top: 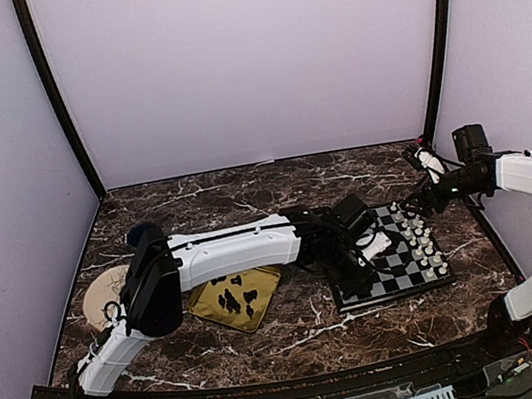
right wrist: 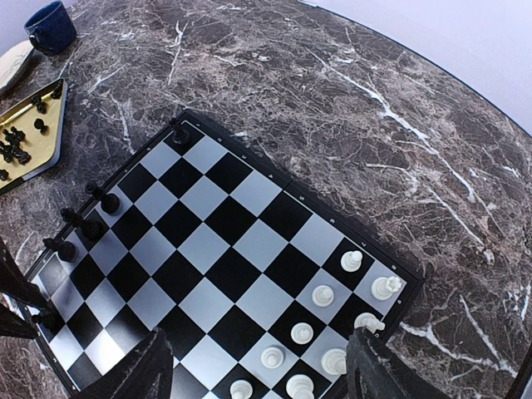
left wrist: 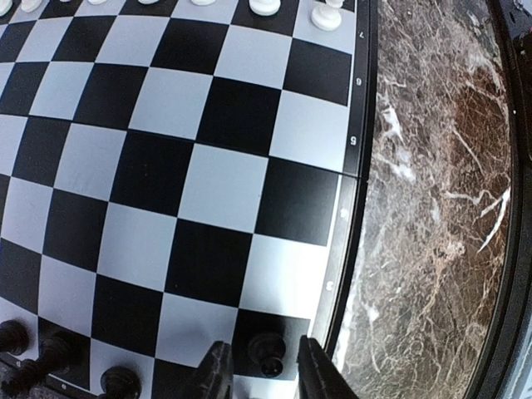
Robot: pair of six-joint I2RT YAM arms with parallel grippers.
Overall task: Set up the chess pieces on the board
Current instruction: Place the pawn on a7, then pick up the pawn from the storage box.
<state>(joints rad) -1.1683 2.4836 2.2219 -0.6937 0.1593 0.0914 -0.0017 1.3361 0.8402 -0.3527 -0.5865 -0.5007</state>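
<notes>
The board (top: 395, 272) lies right of centre on the table. Several white pieces (top: 420, 236) stand along its right side. My left gripper (top: 356, 271) is low over the board's near-left part. In the left wrist view its open fingers (left wrist: 218, 376) straddle a black piece (left wrist: 270, 354) that stands on a black square by the rim, with a gap on each side. More black pieces (left wrist: 54, 353) stand to its left. My right gripper (top: 416, 198) hovers over the board's far right, wide open and empty (right wrist: 262, 378), above the white pieces (right wrist: 322, 295).
A gold tray (top: 259, 284) left of the board holds several loose black pieces (top: 232, 301). A round plate (top: 98, 292) and a dark blue cup (top: 140, 234) are at the far left. The left arm stretches across the table's middle. A dark-rimmed ledge runs along the near edge.
</notes>
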